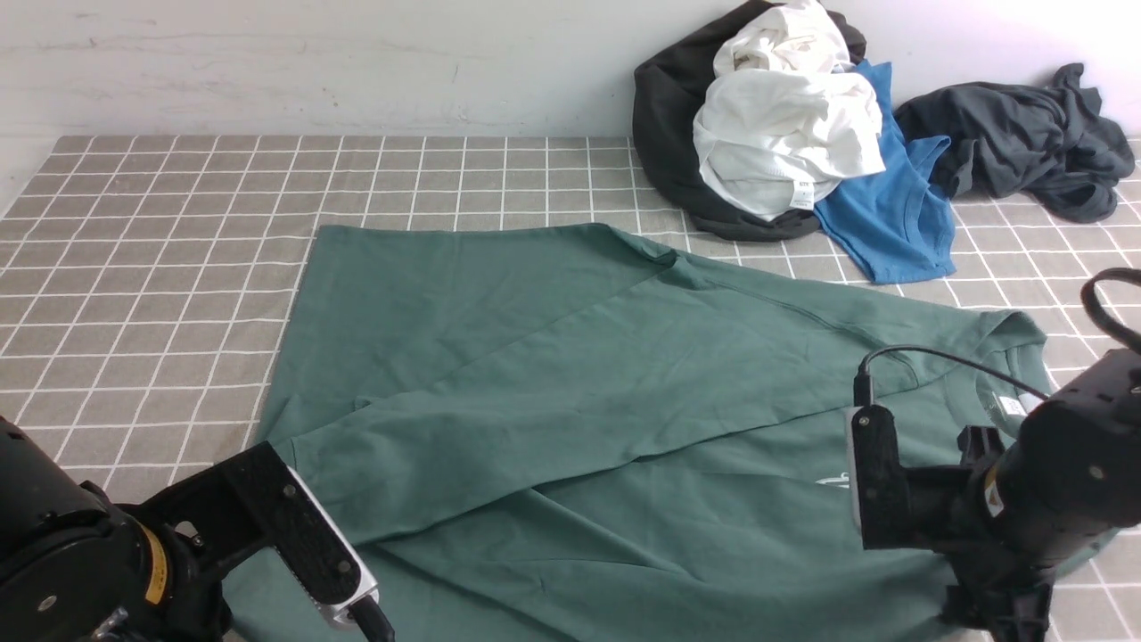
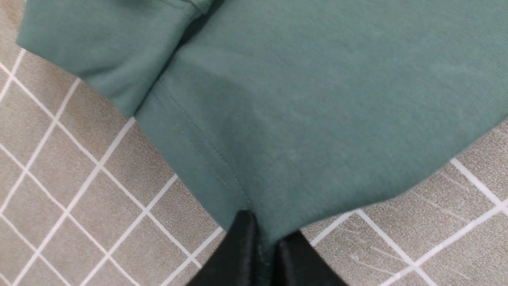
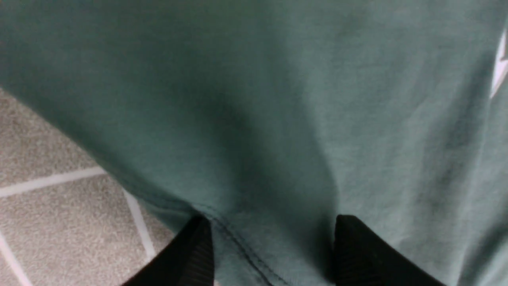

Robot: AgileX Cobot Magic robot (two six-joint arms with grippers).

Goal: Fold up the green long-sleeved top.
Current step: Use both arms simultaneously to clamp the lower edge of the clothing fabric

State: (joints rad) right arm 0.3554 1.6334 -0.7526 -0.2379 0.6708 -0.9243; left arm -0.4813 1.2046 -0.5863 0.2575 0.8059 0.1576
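Note:
The green long-sleeved top (image 1: 570,374) lies spread on the tiled cloth, with one sleeve folded diagonally across the body. Its neck label (image 1: 1009,406) and white chest logo (image 1: 833,481) are at the right. My left arm (image 1: 89,562) is at the near left corner of the top. In the left wrist view my left gripper (image 2: 265,234) is shut on the top's hem corner (image 2: 297,99). My right arm (image 1: 1052,464) is over the near right edge. My right gripper (image 3: 270,222) is open, its jaws wide apart with the seamed edge of the top (image 3: 278,99) between them.
A pile of clothes sits at the back right against the wall: a black garment (image 1: 664,116), white garments (image 1: 784,116), a bright blue T-shirt (image 1: 891,214) and a dark grey garment (image 1: 1016,143). Grey tiled cloth (image 1: 134,267) shows to the left of the top.

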